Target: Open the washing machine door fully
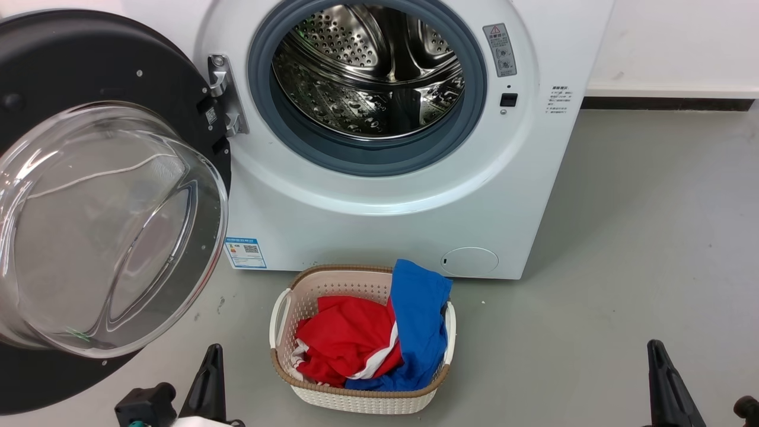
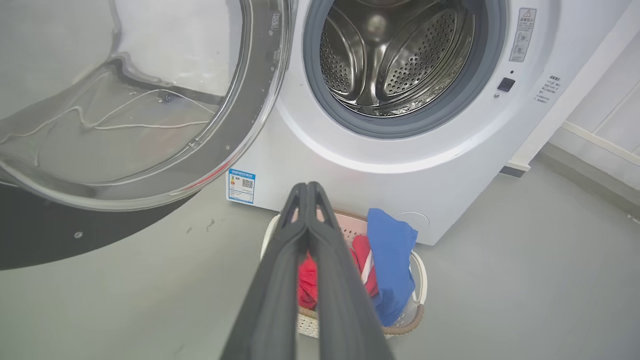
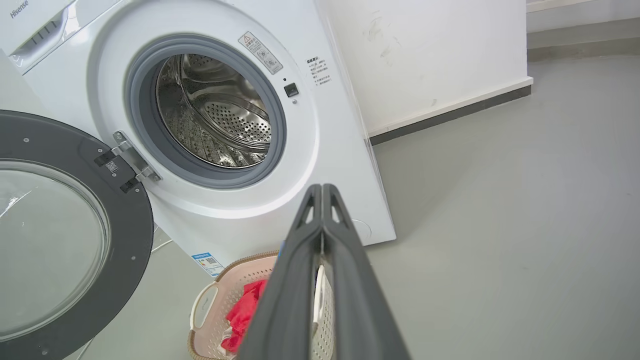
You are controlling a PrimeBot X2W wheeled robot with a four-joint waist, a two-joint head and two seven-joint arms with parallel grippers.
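The white washing machine (image 1: 379, 225) (image 2: 400, 175) (image 3: 240, 215) stands ahead with its steel drum (image 1: 370, 65) bare inside the grey gasket. The washing machine door (image 1: 101, 225) (image 2: 130, 110) (image 3: 60, 235), a black disc with a clear glass bowl, is swung wide out to the left on its metal hinge (image 1: 224, 95). My left gripper (image 1: 209, 379) (image 2: 306, 187) is shut and empty, low at the bottom left, right of the door's lower edge. My right gripper (image 1: 663, 379) (image 3: 321, 189) is shut too, low at the bottom right, touching nothing.
A cream laundry basket (image 1: 284, 314) (image 2: 417, 280) (image 3: 210, 310) with red and blue clothes sits on the grey floor right in front of the machine, between my two grippers. A white wall (image 1: 676, 41) with a dark skirting runs to the right of the machine.
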